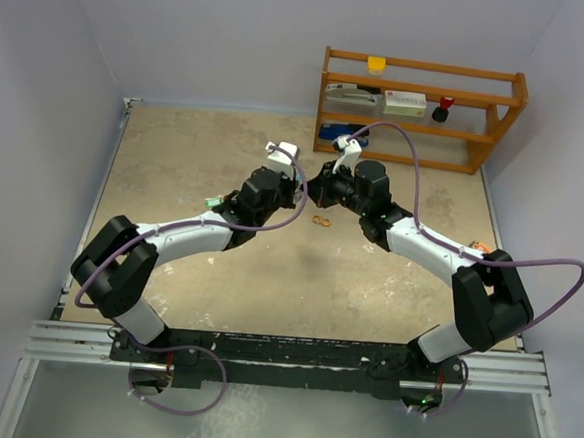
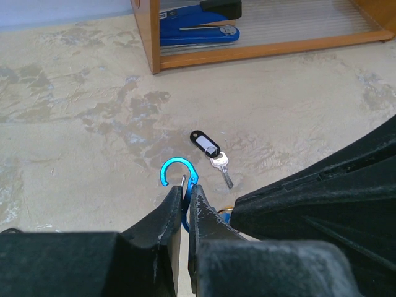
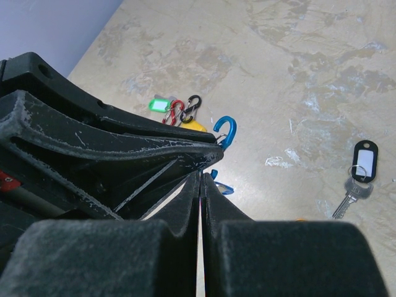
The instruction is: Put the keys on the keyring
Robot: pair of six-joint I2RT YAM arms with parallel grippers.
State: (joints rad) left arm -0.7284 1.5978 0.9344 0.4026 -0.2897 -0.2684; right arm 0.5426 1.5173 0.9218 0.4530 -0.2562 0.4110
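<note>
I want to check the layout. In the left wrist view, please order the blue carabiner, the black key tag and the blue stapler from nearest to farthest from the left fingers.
1. The blue carabiner, pinched between the fingers of the left gripper.
2. The black key tag, lying just beyond, slightly right.
3. The blue stapler, far back, low in the wooden shelf.

Our two arms, black and white.
We see the left arm and right arm built alike: white shells on the links, chunky black joints, a lilac cable looping along each, and a white camera mount at the wrist. Up close, the left gripper and right gripper have matte black fingers, scuffed pale along the edges.
</note>
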